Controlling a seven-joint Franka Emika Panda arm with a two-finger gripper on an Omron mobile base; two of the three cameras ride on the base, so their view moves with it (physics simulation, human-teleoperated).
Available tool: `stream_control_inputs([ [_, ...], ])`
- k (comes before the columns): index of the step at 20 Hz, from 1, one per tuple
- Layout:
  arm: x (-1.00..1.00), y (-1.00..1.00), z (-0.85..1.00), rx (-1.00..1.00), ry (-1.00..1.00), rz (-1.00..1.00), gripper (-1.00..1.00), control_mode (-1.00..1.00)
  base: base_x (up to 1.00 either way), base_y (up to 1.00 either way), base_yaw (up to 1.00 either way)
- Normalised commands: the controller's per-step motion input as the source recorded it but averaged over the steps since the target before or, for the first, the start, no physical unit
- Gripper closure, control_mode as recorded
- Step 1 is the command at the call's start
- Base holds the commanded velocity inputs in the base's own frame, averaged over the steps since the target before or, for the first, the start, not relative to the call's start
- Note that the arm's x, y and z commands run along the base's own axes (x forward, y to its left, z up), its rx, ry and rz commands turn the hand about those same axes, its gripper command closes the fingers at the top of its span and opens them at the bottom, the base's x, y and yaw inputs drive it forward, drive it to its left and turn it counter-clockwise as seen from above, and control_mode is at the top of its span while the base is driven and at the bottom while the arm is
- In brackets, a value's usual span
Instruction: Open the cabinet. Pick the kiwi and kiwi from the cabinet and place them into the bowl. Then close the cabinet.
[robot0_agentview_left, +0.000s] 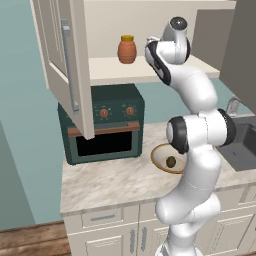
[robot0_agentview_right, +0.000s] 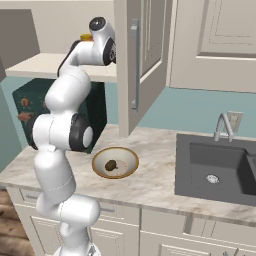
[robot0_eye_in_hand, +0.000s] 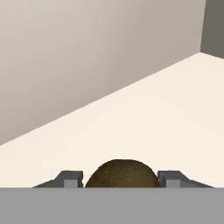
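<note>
Shelf (robot0_eye_in_hand: 166, 109) roomy beyond kiwi (robot0_eye_in_hand: 121, 173)

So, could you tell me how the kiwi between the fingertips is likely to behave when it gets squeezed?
The kiwi is round, so it may roll on the smooth cabinet shelf if nudged. Being small, it probably lifts easily.

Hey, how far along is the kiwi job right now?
Done: the cabinet is open and one kiwi lies in the bowl. In hand: the hand is inside the cabinet with its fingertips either side of the second kiwi. Left: carry it to the bowl, then close the doors.
</note>
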Motion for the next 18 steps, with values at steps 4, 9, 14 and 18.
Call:
stream_control_inputs([
  [4, -0.78, -0.18, 0.16, 0.03, -0.07, 0.00, 1.00, -1.00, 0.00, 0.00, 0.00],
  [9, -0.99, -0.24, 0.28, 0.03, -0.07, 0.00, 1.00, -1.00, 0.00, 0.00, 0.00],
  [14, -1.00, -0.21, 0.09, 0.00, -0.04, 0.03, 1.00, -1.00, 0.00, 0.00, 0.00],
  [18, -1.00, -0.07, -0.03, 0.00, 0.00, 0.08, 1.00, -1.00, 0.00, 0.00, 0.00],
])
